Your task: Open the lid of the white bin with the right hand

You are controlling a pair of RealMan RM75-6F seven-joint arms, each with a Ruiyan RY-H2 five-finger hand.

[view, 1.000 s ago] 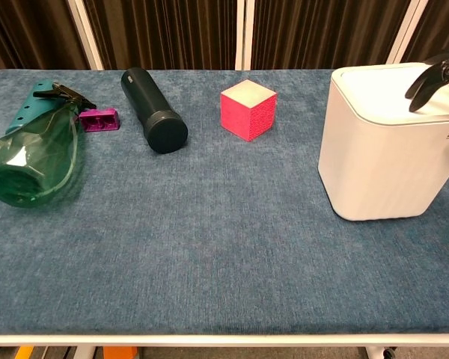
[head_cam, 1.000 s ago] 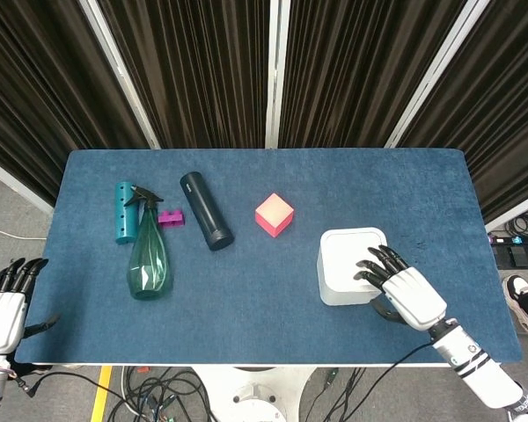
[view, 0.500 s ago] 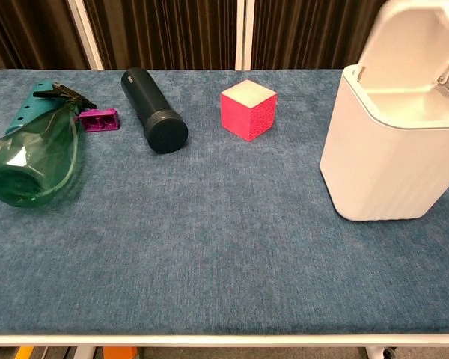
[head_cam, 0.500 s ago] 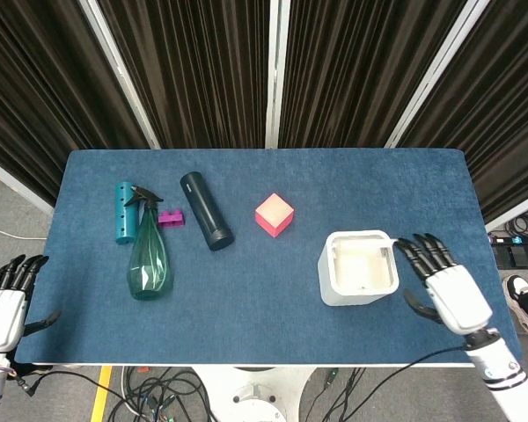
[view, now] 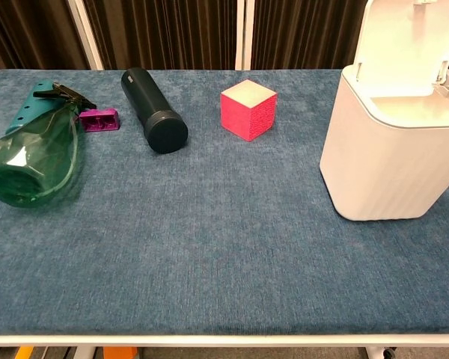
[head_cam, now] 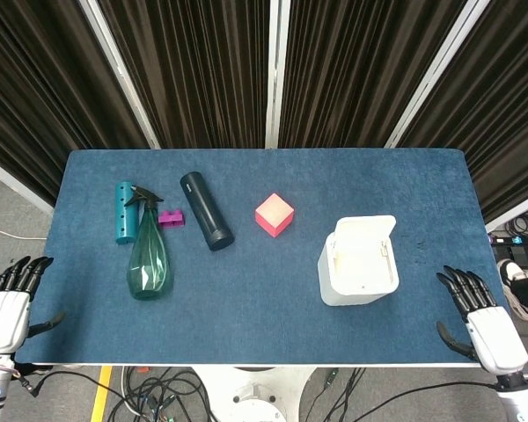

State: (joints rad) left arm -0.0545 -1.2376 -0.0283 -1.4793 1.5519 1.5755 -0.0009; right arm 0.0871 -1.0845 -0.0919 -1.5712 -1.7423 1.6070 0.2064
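1. White bin [head_cam: 358, 272]: stands on the right part of the blue table [head_cam: 246, 264], well apart from the other items. Its lid [view: 408, 37] stands raised and hinged back at the far edge, with the empty interior exposed. Judged: task done or nearly so.

2. Right hand [head_cam: 484, 327]: off the table's right front corner, clear of the bin, fingers spread, holding nothing. Not seen in the chest view.

3. Left hand [head_cam: 7, 303]: off the left front corner, fingers apart, empty.

4. Other stock: pink cube [view: 248, 110], dark cylinder [view: 154, 109], green spray bottle [view: 34, 161] lying flat, teal perforated tube [head_cam: 123, 211], small magenta block [view: 99, 119].

5. Risks, judged:
   - The lid stands near upright; if it has no catch, a bump to the table or bin could drop it shut.
   - A right arm swinging back over the bin could strike the raised lid or push the light bin.

6. Markings: dark lettering at the bin's right front edge, cut off by the chest view's frame; probably a brand mark, not readable. No other writing made out.
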